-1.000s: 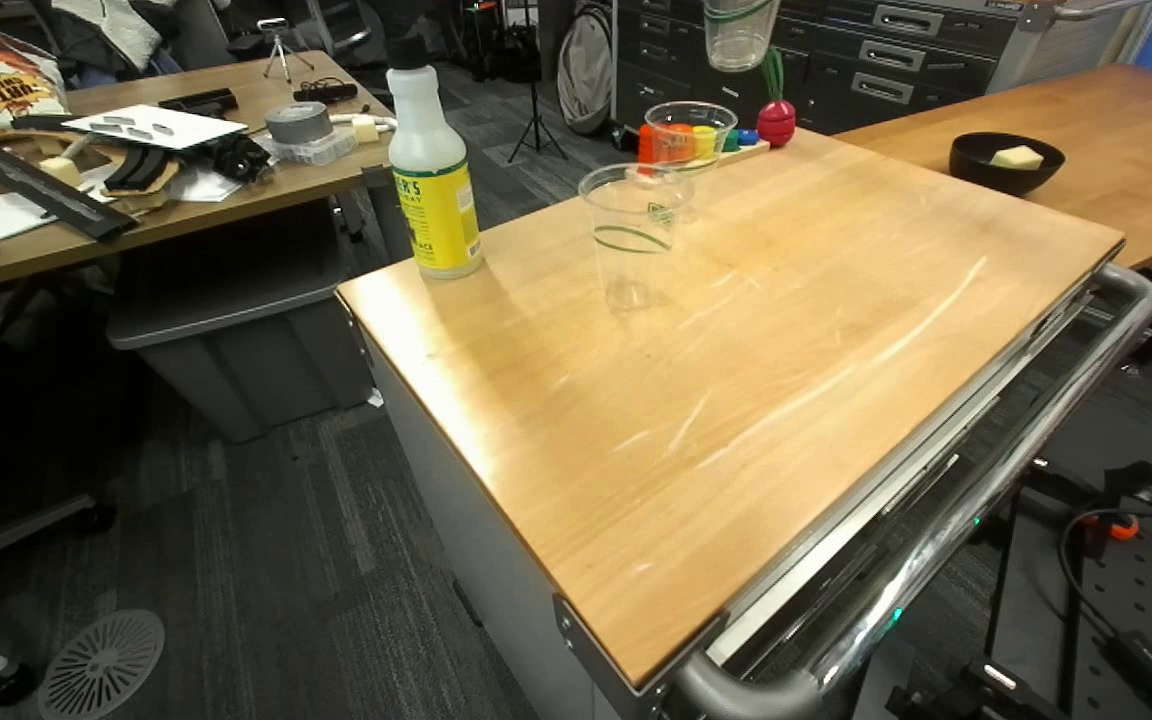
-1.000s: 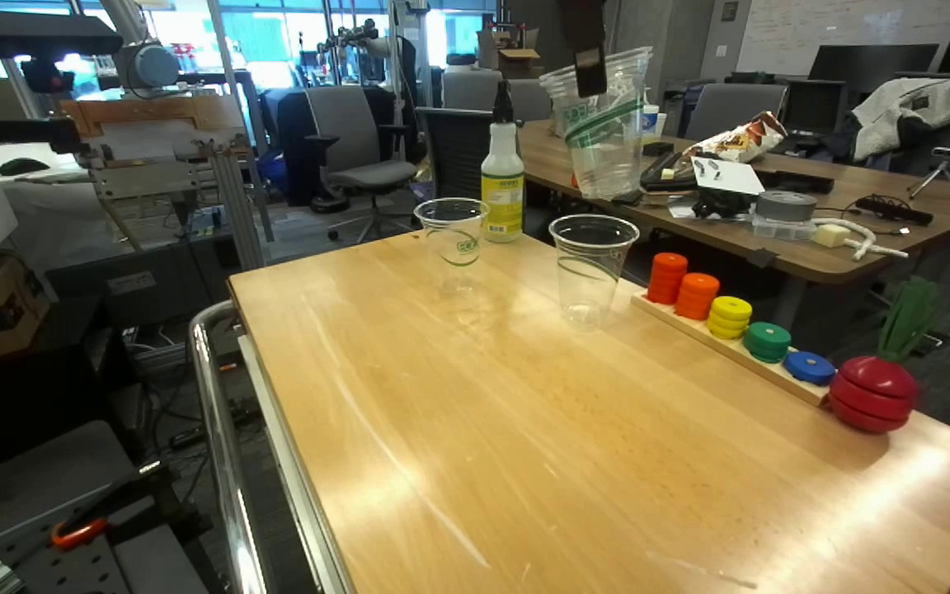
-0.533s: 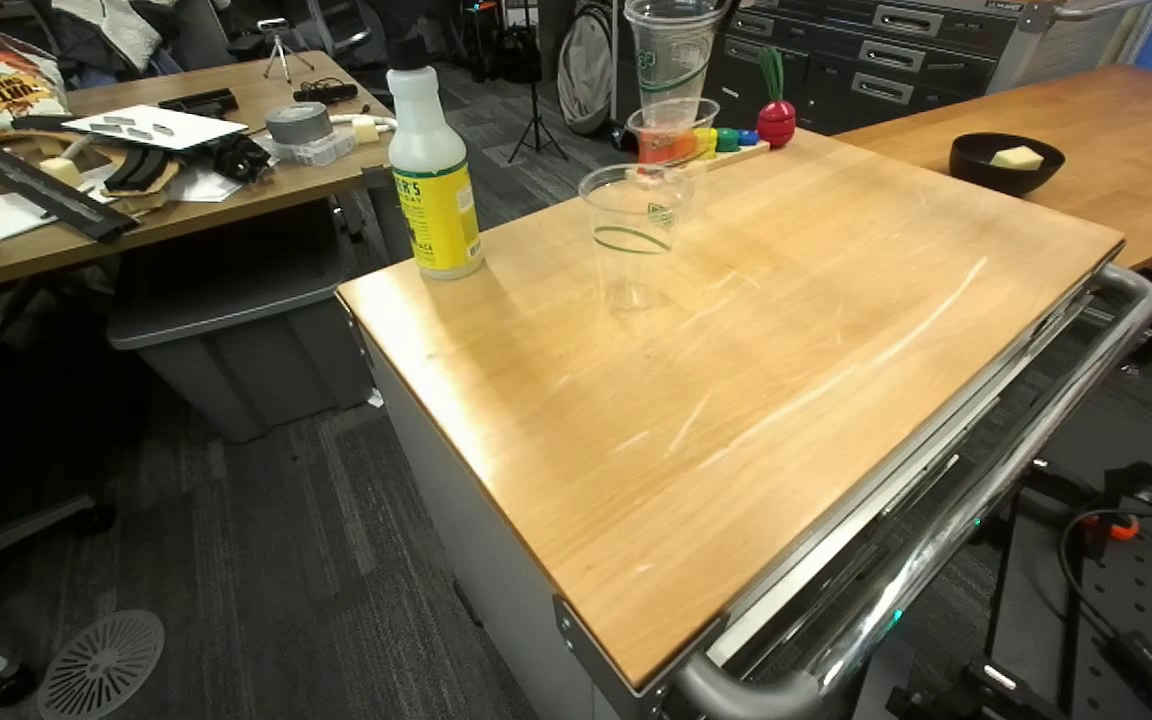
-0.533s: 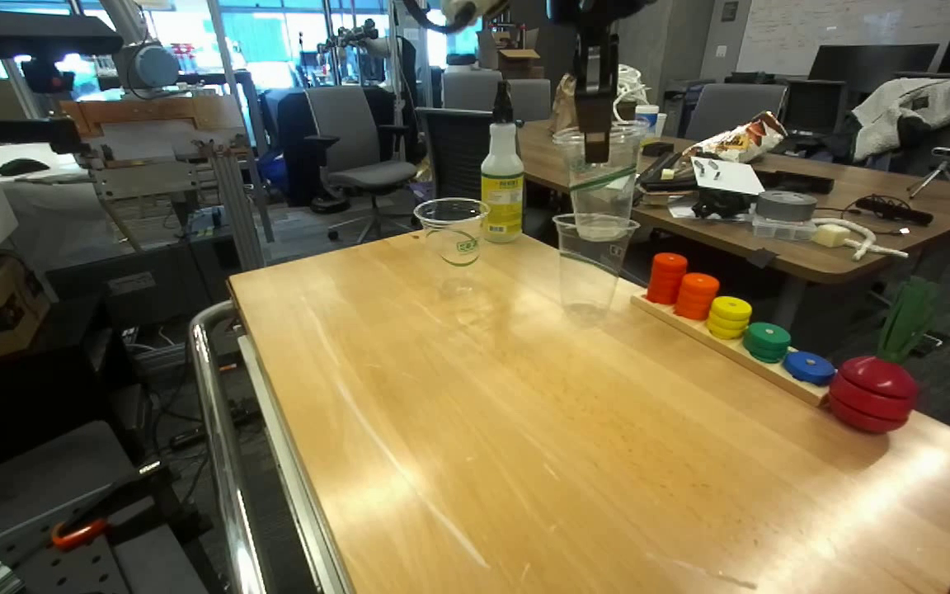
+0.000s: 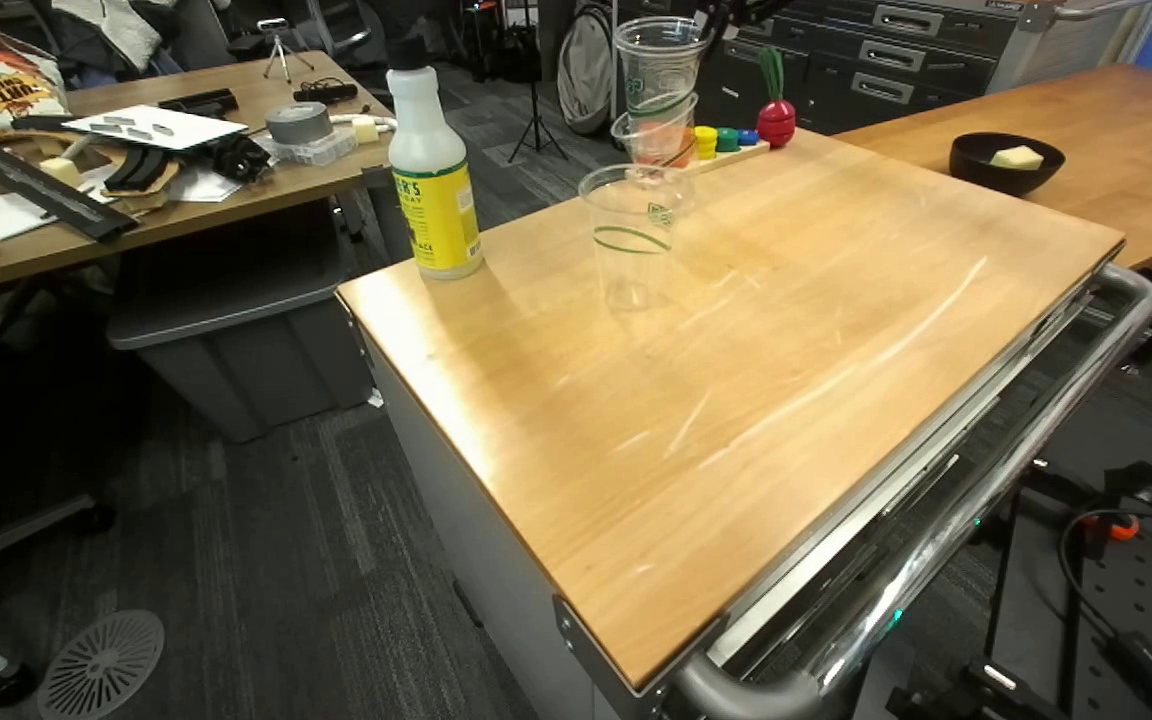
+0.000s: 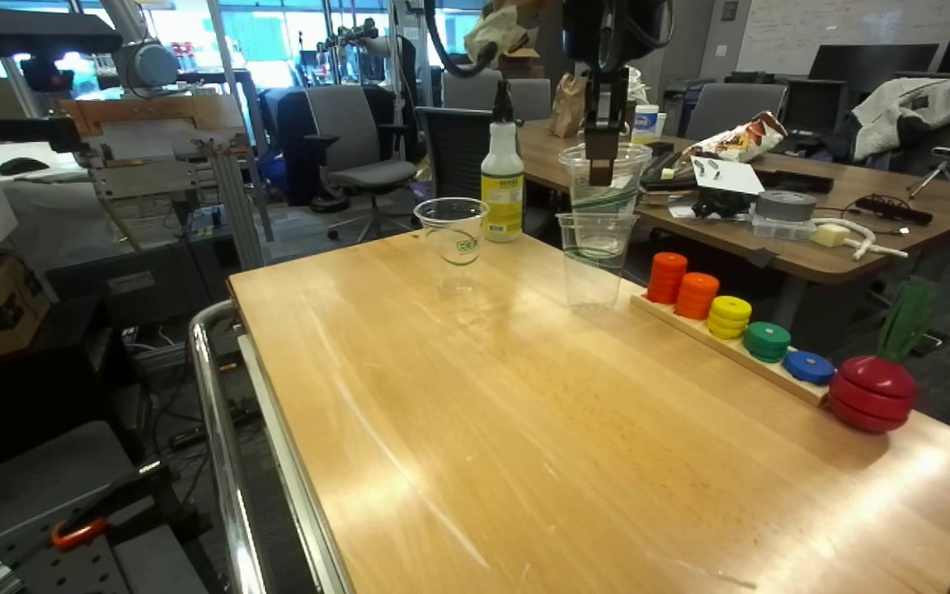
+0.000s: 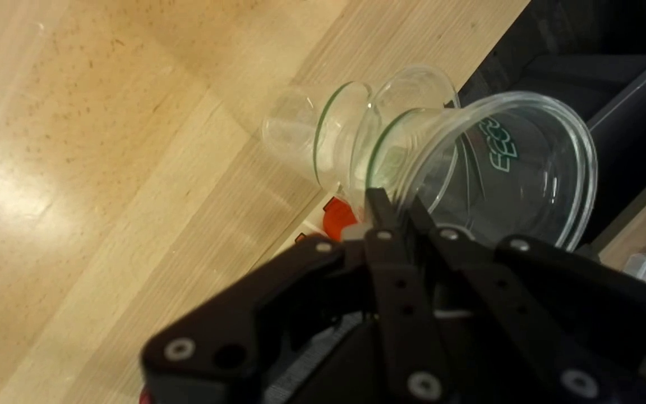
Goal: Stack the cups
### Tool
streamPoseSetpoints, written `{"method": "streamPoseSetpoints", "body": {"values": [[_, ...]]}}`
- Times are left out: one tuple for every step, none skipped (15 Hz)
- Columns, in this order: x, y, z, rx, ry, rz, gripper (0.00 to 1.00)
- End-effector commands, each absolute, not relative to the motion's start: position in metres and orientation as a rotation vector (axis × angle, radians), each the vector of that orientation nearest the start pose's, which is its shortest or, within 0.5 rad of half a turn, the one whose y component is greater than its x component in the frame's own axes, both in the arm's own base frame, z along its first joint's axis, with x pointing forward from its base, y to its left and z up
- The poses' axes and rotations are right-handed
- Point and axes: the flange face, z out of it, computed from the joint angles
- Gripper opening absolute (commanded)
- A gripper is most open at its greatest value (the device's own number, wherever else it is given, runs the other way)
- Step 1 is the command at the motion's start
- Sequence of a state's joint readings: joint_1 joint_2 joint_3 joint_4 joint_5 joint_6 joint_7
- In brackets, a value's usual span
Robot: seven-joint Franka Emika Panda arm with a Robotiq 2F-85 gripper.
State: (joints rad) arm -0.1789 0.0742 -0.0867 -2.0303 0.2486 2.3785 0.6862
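Cups (image 6: pixel 607 200), nested and with a doubled rim in the wrist view, are in the upper half of both exterior views, right of centre, in the gripper (image 7: pixel 400 204), whose fingers (image 7: pixel 380 207) are clamped on their wall near the brim. Their lower part sits inside the lower cup (image 5: pixel 660 150), whose rim looks slanted in an exterior view; I cannot tell whether the bottoms touch. A lone cup (image 6: pixel 452 243), with a green band round it, stands upright on the table (image 6: pixel 458 429), apart from that stack, slightly left of centre in an exterior view. Near it is the bottle (image 6: pixel 502 198), yellow-labelled. On the right of an exterior view lies the multicoloured toy (image 6: pixel 729 318), with the red radish (image 6: pixel 872 396) just beside its blue end. At the upper right of an exterior view, a black bowl (image 5: pixel 996 180) holds a pale lump (image 5: pixel 1018 158).
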Motion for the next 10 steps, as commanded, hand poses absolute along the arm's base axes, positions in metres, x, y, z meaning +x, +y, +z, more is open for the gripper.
{"method": "streamPoseSetpoints", "body": {"values": [[0.566, -0.15, 0.452, -2.468, 1.487, -0.356, 0.06], [0.566, -0.151, 0.453, -2.487, 1.488, -0.363, 0.07], [0.566, -0.152, 0.453, -2.507, 1.488, -0.37, 0.07], [0.566, -0.154, 0.453, -2.533, 1.487, -0.378, 0.07], [0.566, -0.155, 0.453, -2.556, 1.482, -0.386, 0.07], [0.565, -0.157, 0.452, -2.577, 1.479, -0.392, 0.08], [0.564, -0.158, 0.452, -2.59, 1.476, -0.394, 0.07], [0.564, -0.16, 0.451, -2.601, 1.475, -0.395, 0.32], [0.564, -0.162, 0.451, -2.606, 1.468, -0.396, 0.33], [0.564, -0.162, 0.45, -2.593, 1.46, -0.395, 0.38]]}}
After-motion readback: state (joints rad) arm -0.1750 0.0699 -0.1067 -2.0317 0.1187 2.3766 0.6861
